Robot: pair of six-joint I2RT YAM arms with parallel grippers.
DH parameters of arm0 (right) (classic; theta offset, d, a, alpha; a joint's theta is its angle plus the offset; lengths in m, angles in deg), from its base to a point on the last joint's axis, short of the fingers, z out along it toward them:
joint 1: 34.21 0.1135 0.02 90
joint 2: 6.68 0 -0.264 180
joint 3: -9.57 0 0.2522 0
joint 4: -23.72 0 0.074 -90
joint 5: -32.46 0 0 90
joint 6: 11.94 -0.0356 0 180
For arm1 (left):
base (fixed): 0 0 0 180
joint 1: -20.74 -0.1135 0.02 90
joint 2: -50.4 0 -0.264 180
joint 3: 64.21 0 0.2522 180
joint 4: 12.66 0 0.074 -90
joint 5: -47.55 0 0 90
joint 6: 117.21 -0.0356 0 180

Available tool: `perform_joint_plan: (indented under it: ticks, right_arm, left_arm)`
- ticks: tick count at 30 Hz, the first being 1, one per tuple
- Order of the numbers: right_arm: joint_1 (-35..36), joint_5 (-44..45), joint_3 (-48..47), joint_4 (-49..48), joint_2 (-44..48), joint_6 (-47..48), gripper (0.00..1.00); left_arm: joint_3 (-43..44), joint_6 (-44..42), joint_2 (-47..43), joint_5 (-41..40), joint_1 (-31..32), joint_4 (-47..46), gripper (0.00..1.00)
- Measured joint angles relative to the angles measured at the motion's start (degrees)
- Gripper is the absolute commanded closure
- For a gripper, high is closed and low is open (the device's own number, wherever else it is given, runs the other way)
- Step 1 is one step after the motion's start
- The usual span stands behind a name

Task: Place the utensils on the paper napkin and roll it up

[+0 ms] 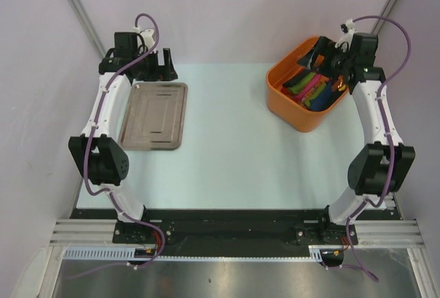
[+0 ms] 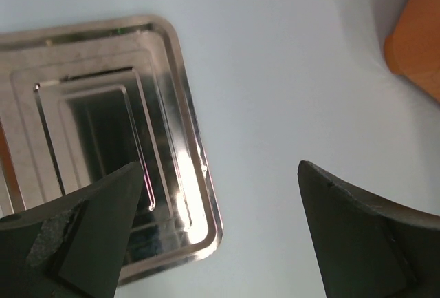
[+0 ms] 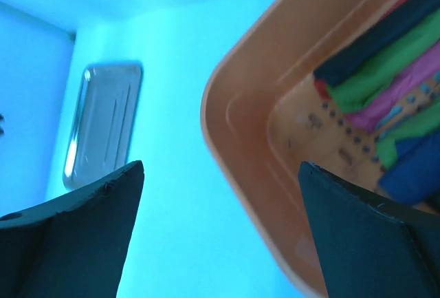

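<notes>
The iridescent utensils are out of view in every frame. My left gripper point(image 1: 159, 64) is open and empty at the back left, above the far end of the steel tray point(image 1: 154, 115); in the left wrist view it point(image 2: 220, 174) hangs over the tray's corner point(image 2: 199, 174). My right gripper point(image 1: 322, 54) is open and empty at the back right, over the far rim of the orange bin point(image 1: 289, 105); in the right wrist view it point(image 3: 220, 167) straddles the bin's rim point(image 3: 234, 140).
The orange bin holds several rolled napkins in red, black, green, pink and blue point(image 1: 311, 86), also seen in the right wrist view point(image 3: 385, 78). The steel tray shows bare in the right wrist view point(image 3: 103, 126). Pale table surface point(image 1: 227, 146) lies between tray and bin.
</notes>
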Motion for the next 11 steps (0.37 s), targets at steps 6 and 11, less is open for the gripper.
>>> perform_joint_plan:
  ticks: [6,11]
  right_arm:
    - [3.19,-1.86,17.64,0.09,14.29,6.88,0.00]
    - [8.57,-1.40,29.70,-0.15,25.44,9.18,0.00]
  left_arm:
    - [-14.14,-0.20,-9.05,-1.33,0.00,-0.35,0.01]
    - [-27.45,-2.82,-21.29,-3.02,0.92,-1.38,0.00]
